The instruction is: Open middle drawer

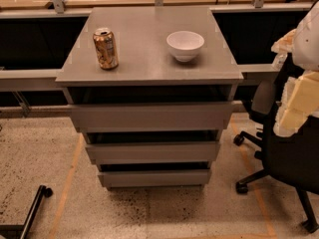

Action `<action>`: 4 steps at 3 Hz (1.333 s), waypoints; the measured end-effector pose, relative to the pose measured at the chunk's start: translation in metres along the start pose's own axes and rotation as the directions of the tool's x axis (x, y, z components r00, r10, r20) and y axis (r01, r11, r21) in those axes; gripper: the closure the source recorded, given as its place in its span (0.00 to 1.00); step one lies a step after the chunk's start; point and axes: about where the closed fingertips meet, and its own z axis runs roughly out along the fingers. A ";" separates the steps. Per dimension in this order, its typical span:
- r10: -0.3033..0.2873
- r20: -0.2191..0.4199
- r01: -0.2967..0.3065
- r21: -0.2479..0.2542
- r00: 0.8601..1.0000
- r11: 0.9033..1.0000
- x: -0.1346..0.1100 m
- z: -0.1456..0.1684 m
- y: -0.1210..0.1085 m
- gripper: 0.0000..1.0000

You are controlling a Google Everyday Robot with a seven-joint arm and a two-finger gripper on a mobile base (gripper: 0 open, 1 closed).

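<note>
My gripper (298,101) sits at the right edge of view, a pale blurred shape before the office chair (286,158), well apart from the cabinet; it is spread fully open. The middle drawer (152,152) looks shut, second of three grey fronts. Handleless, it invites a slip, or I may catch the top drawer (151,116) instead. A jerk could topple the soda can (105,49) beside the white bowl (185,45) on the cabinet top (149,66). The speckled floor (45,158) carries orange tape lines.

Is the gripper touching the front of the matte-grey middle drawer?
Apart. The camera view shows the pale gripper at the right edge, in front of the black office chair, with a plain gap between it and the matte-grey middle drawer.
</note>
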 end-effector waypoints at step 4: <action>0.085 0.053 -0.085 0.010 0.995 0.996 0.009 0.109 -0.016 0.00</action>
